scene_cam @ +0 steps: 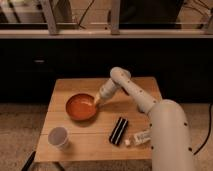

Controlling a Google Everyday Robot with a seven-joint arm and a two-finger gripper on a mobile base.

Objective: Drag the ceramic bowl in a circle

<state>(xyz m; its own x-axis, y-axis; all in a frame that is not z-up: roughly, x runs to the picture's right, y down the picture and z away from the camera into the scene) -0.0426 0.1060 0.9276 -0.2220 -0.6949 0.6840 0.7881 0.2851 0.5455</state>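
The ceramic bowl [80, 106], wide, shallow and glossy orange-red with a darker rim, sits on the left middle of the small wooden table [75, 85]. My white arm reaches in from the lower right and bends down to the bowl. The gripper [97, 102] is at the bowl's right rim, touching it.
A small whitish-grey cup [58, 137] stands at the table's front left. A black oblong object [118, 130] lies right of centre near the front, and a pale bottle [139, 138] lies on its side at the front right. Dark cabinets stand behind the table.
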